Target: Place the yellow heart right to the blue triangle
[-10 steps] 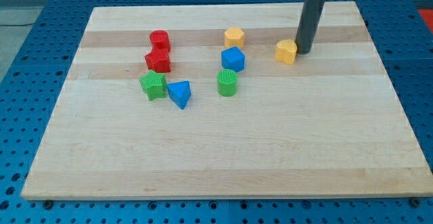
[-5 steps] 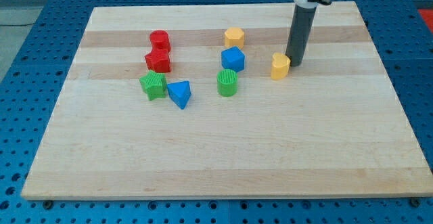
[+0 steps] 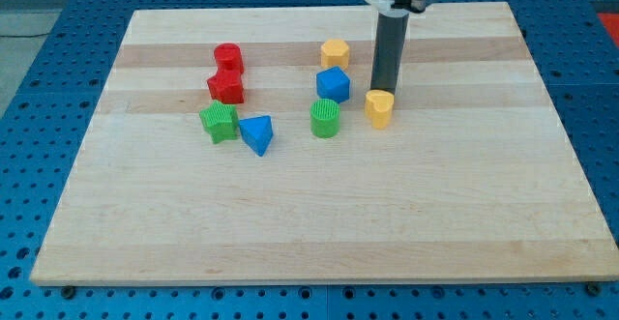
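The yellow heart (image 3: 379, 108) lies on the wooden board (image 3: 319, 223), right of centre. My tip (image 3: 384, 92) touches its upper edge, just above it in the view. The blue triangle (image 3: 257, 133) lies to the view's left of the heart, with a green cylinder (image 3: 325, 118) between them. The rod rises straight up from the tip to the view's top.
A blue block (image 3: 333, 84) and a yellow hexagonal block (image 3: 335, 53) sit just left of the rod. A green block (image 3: 220, 122) touches the blue triangle's left side. Two red blocks (image 3: 226, 73) stand above it.
My tip has moved down and to the view's left, pushing the yellow heart the same way, closer to the green cylinder. The other blocks have not moved.
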`<state>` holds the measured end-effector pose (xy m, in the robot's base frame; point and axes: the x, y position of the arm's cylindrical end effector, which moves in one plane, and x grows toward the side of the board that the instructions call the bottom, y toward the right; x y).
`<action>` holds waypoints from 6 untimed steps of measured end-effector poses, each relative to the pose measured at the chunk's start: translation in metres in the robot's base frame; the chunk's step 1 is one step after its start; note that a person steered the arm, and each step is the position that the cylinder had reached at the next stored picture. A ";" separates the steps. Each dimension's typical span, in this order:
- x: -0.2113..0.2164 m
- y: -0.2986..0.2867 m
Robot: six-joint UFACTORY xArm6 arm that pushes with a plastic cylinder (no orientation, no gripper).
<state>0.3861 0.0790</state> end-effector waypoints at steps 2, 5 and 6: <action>0.033 0.000; 0.079 0.023; 0.091 0.039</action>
<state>0.4766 0.1180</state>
